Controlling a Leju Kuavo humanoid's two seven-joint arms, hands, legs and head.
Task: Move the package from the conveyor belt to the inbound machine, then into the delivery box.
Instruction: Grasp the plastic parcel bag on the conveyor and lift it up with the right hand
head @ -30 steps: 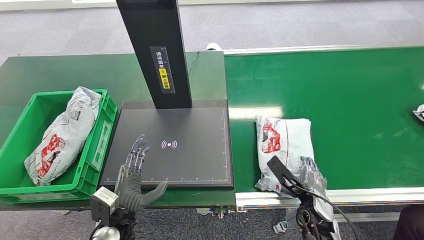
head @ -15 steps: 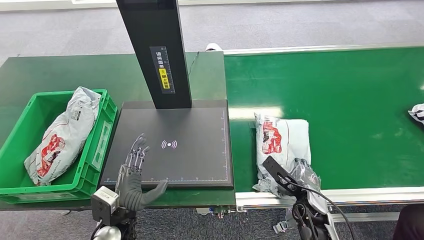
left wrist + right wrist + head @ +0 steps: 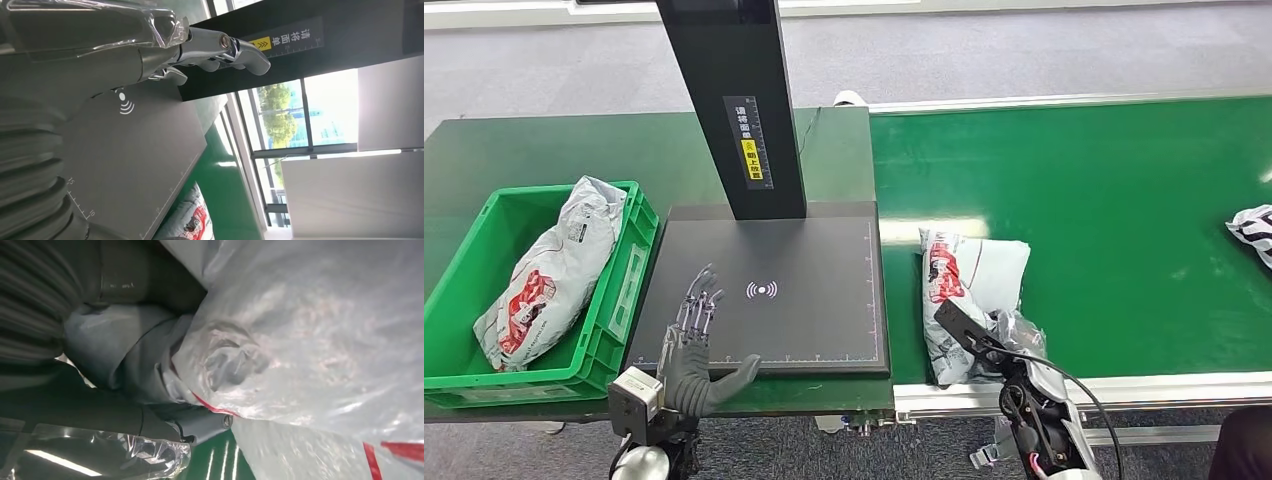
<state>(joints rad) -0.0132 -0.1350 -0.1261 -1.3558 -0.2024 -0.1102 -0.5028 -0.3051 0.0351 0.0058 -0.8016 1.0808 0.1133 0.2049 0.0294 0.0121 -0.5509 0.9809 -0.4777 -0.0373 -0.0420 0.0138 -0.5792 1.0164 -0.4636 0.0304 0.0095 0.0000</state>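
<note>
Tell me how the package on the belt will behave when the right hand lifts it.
The package looks soft and wrinkled, so it will probably sag. Its glossy film may slip in the right hand. It lies flat, so rolling seems unlikely.

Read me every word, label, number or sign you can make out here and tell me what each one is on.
"请将面单": white vertical print on the black scanner column; the yellow label under it is too small to read.
Wireless-signal icon, no words: on the black scanner pad.
"15", "10": ruler marks on the pad's edge.
Red print on the packages: unreadable.
</note>
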